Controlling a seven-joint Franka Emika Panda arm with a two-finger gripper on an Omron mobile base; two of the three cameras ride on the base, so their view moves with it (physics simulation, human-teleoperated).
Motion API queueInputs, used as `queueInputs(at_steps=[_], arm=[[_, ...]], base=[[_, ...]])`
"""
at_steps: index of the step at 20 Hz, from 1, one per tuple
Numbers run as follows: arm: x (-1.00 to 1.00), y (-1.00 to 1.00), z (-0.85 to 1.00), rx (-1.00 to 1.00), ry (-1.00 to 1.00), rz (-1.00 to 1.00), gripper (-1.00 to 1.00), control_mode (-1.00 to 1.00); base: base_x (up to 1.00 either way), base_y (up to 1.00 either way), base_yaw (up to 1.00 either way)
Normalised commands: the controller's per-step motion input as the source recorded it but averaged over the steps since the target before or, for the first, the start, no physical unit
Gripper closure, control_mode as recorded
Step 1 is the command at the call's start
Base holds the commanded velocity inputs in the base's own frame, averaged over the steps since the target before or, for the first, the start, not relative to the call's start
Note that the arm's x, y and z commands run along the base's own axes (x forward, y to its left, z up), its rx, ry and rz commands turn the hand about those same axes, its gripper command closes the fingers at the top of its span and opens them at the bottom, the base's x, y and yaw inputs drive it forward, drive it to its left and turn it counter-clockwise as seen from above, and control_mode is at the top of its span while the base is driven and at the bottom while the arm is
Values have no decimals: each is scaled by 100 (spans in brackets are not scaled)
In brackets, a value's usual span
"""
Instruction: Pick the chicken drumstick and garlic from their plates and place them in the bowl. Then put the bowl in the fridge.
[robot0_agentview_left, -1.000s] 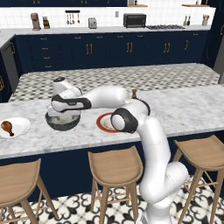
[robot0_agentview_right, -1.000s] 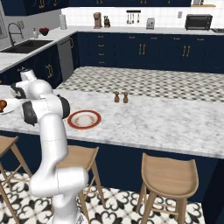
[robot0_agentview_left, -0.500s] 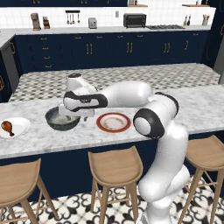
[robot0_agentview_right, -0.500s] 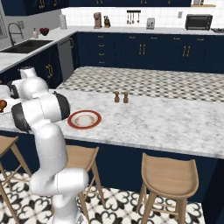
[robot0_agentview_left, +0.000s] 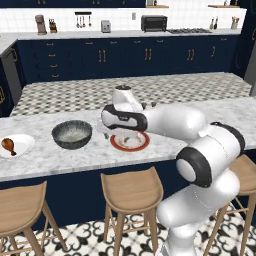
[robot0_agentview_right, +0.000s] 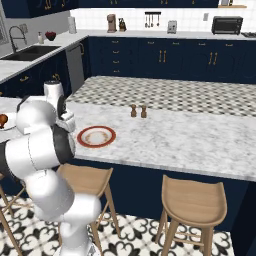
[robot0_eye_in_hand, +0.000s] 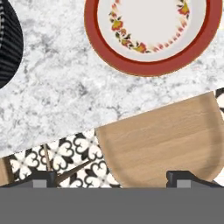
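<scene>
The marble counter (robot0_agentview_left: 75, 155) carries the dark bowl (robot0_agentview_left: 72, 134), with the red-rimmed plate (robot0_agentview_left: 131, 142) just beside it and the white plate (robot0_agentview_left: 22, 145) farther left. The drumstick (robot0_agentview_left: 8, 145) lies on the white plate. The gripper (robot0_eye_in_hand: 112, 178) hangs above the counter's edge by the red-rimmed plate, its jaws wide apart and empty.

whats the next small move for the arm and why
Probably swing left toward the white plate: the chicken drumstick lies there untouched, the red-rimmed plate under the open gripper is bare, and nothing is held. I can't see whether the garlic is in the bowl.
</scene>
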Motion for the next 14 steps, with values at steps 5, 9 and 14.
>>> queueInputs(at_steps=[5,9,14], arm=[[-33,-95,26,0,0,4,-100,-100],[-42,-89,14,0,-8,16,-100,-100],[-16,-26,26,-5,-7,9,-100,-100]], base=[[0,0,0],[0,0,0],[0,0,0]])
